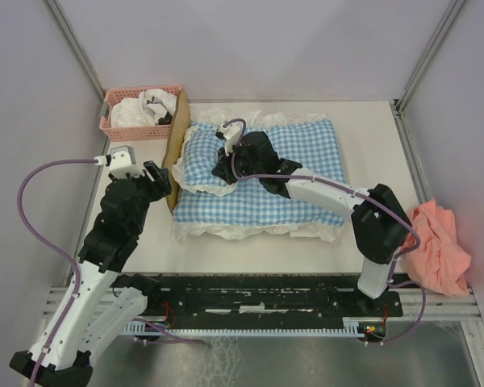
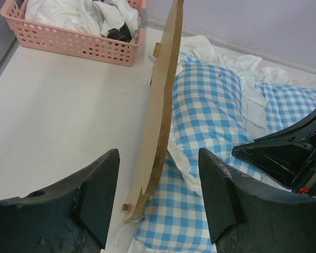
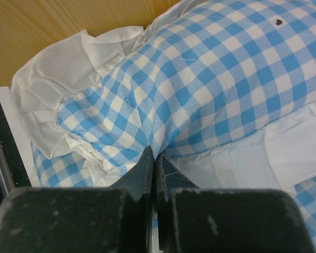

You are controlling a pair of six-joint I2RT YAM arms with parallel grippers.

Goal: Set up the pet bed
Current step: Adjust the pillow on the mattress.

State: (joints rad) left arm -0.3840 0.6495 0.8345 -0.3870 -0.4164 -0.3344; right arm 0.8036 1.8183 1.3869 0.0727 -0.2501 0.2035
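1. Sitting mid-bench (image 1: 371, 137), headboard (image 2: 160, 121) toward nine o'clock, the pet bed (image 1: 177, 149) looks light and stiff; take the headboard's edge.
2. Left claw (image 2: 158, 158) gapes astride it; right claw (image 3: 151, 158) pinches the gingham pillow (image 3: 210, 79).

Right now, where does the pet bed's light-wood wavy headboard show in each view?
Top external: light-wood wavy headboard, left of centre, edge-on.
Left wrist: centre, upright, top to bottom.
Right wrist: top-left corner.
Shared landmark: blue-white gingham pillow beside it.
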